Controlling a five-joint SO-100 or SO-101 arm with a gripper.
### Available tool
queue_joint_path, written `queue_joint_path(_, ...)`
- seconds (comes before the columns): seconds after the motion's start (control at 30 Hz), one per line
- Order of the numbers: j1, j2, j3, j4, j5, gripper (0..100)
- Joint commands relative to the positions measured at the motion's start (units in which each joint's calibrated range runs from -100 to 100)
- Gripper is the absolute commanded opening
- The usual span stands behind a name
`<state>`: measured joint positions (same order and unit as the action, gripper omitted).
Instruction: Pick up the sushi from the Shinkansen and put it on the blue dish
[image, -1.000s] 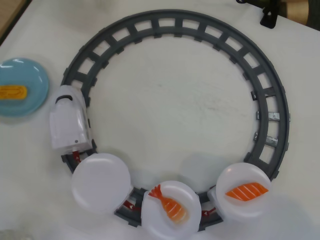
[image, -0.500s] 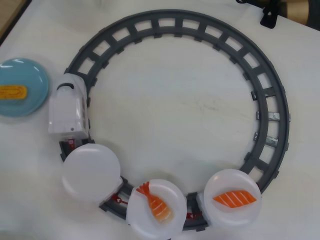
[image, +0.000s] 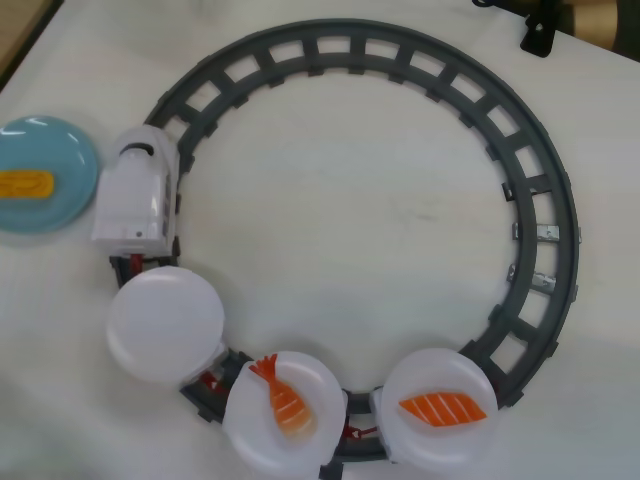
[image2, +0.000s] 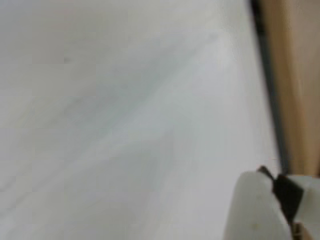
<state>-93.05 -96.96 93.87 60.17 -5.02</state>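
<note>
In the overhead view the yellow-orange egg sushi (image: 24, 185) lies flat on the light-blue dish (image: 60, 150) at the left edge of the table. The white Shinkansen (image: 138, 190) stands on the track just right of the dish, nose toward the far side. It pulls three white plates: the first (image: 165, 325) is bare, the second holds a shrimp piece (image: 283, 397), the third a salmon piece (image: 443, 408). My gripper does not show in the overhead view. The blurred wrist view shows only a white and black part of it (image2: 265, 207) over bare table; its jaws are not discernible.
The grey ring track (image: 545, 190) fills most of the table. A black part (image: 540, 35) sits at the top right corner. The wrist view shows a wooden strip (image2: 292, 75) past the table's edge on the right.
</note>
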Motion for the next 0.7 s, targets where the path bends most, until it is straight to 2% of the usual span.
queue_joint_path(0.0,-1.05,-0.38,2.25,0.17,-0.21,3)
queue_joint_path(0.67,-1.14,-0.38,1.71,2.38,-0.53,3)
